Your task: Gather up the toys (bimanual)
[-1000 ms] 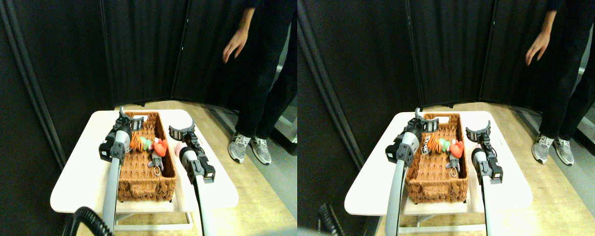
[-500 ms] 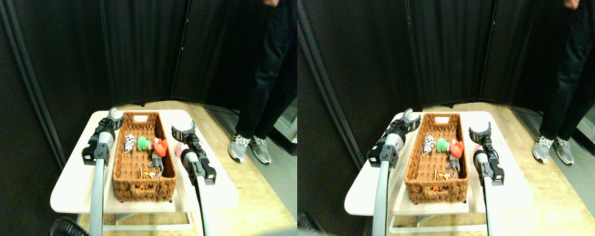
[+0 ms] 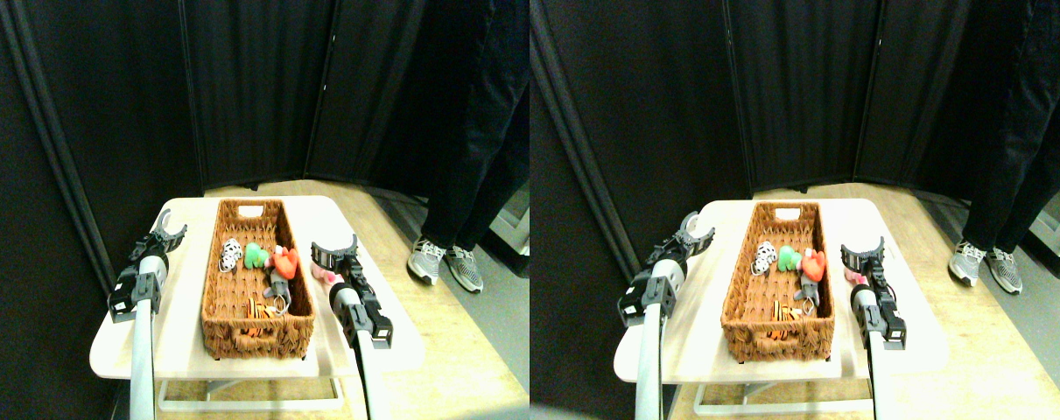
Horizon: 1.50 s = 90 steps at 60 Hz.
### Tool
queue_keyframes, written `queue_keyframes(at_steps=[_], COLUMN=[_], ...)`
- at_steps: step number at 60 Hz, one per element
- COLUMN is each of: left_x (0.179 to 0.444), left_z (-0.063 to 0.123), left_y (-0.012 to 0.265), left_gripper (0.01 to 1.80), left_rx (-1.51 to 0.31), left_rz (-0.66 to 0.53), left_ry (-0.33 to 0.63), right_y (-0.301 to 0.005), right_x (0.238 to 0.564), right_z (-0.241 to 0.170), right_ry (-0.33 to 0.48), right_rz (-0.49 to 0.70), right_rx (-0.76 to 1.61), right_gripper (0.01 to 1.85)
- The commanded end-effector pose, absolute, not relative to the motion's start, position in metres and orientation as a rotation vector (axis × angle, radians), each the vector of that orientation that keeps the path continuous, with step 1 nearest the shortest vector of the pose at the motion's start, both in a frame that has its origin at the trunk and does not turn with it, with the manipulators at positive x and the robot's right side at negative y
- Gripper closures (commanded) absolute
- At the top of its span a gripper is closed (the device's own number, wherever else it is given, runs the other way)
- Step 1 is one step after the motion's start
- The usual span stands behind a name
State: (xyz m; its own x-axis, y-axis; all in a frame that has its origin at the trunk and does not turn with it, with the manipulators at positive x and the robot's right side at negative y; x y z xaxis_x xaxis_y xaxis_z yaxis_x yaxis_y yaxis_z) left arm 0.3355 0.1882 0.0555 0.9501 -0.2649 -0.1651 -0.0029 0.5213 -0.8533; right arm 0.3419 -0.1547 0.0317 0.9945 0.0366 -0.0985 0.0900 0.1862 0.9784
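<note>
Counter [image 3: 188,332]: pale and rounded, carrying a long brown woven basket [image 3: 254,328] that runs from the near edge to the far one.
Basket, near end: orange-striped toy [image 3: 258,309] lying flat just inside the near wall; it already lay in this spot a little earlier, so I judge it not freshly dropped.
Basket, middle: grey toy [image 3: 277,284] toward the right wall, red heart toy [image 3: 285,261] just beyond it, green toy [image 3: 255,255] beside the heart, black-and-white spotted toy [image 3: 230,255] at the left wall.
Change: the left arm was over the basket earlier; it has since swung out left and now stands clear of the rim over bare counter.
Meaning: five toys are in, and one is still out.
Left pincer [image 3: 168,231]: jaws spread wide, holding nothing, touching nothing, well left of the basket.
Right pincer [image 3: 334,254]: jaws also apart and empty, just right of the basket's right wall.
Pink toy [image 3: 323,274]: on the counter outside the basket, right beside the right pincer; likely the next pick.
Far right: a person's dark trousers and patterned sneakers [image 3: 442,261] on the floor, well away from the counter.
</note>
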Motion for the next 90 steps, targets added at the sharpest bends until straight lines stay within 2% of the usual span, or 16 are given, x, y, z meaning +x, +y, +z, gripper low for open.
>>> queue_keyframes(at_steps=[1, 2, 6, 15, 22, 23, 34, 45, 49, 57, 58, 60, 63, 75, 85, 90], left_x=[0.337, 0.337, 0.337, 0.335, 0.337, 0.337, 0.335, 0.333, 0.334, 0.336, 0.336, 0.336, 0.336, 0.334, 0.333, 0.335], left_z=[0.051, 0.047, 0.045, 0.04, 0.039, 0.039, 0.039, 0.041, 0.04, 0.036, 0.036, 0.033, 0.029, 0.022, 0.023, 0.02], left_y=[0.19, 0.19, 0.188, 0.183, 0.184, 0.185, 0.186, 0.186, 0.188, 0.192, 0.193, 0.195, 0.197, 0.208, 0.21, 0.212], left_gripper=[1.49, 1.49, 1.49, 1.45, 1.47, 1.46, 1.47, 1.47, 1.48, 1.5, 1.5, 1.5, 1.5, 1.51, 1.58, 1.6], left_rx=[-1.036, -1.027, -1.039, -1.051, -1.046, -1.048, -1.055, -1.036, -1.033, -1.044, -1.043, -1.042, -1.051, -1.059, -1.038, -1.047], left_rz=[-0.129, -0.14, -0.125, -0.101, -0.106, -0.108, -0.104, -0.117, -0.121, -0.099, -0.094, -0.085, -0.063, -0.032, -0.021, -0.024], left_ry=[0.253, 0.251, 0.251, 0.242, 0.242, 0.241, 0.241, 0.232, 0.234, 0.236, 0.235, 0.23, 0.216, 0.196, 0.177, 0.173], right_y=[-0.153, -0.153, -0.152, -0.151, -0.154, -0.156, -0.166, -0.172, -0.172, -0.171, -0.171, -0.17, -0.167, -0.166, -0.16, -0.155], right_x=[0.34, 0.338, 0.338, 0.339, 0.342, 0.344, 0.356, 0.363, 0.364, 0.364, 0.364, 0.363, 0.361, 0.356, 0.351, 0.349], right_z=[0.035, 0.032, 0.029, 0.015, 0.004, -0.002, -0.023, -0.036, -0.038, -0.037, -0.037, -0.035, -0.03, -0.014, 0.019, 0.038], right_ry=[0.098, 0.114, 0.136, 0.203, 0.234, 0.241, 0.277, 0.297, 0.294, 0.241, 0.233, 0.213, 0.177, 0.116, 0.087, 0.069], right_rz=[-0.019, -0.028, -0.013, 0.021, -0.013, -0.039, -0.121, -0.172, -0.186, -0.241, -0.25, -0.281, -0.32, -0.316, -0.247, -0.168], right_rx=[1.416, 1.415, 1.41, 1.433, 1.424, 1.446, 1.458, 1.46, 1.451, 1.439, 1.435, 1.433, 1.428, 1.456, 1.432, 1.399], right_gripper=[0.93, 0.86, 0.86, 1.0, 0.94, 0.99, 1.07, 1.05, 1.07, 1.3, 1.35, 1.61, 1.81, 1.85, 1.85, 1.85])
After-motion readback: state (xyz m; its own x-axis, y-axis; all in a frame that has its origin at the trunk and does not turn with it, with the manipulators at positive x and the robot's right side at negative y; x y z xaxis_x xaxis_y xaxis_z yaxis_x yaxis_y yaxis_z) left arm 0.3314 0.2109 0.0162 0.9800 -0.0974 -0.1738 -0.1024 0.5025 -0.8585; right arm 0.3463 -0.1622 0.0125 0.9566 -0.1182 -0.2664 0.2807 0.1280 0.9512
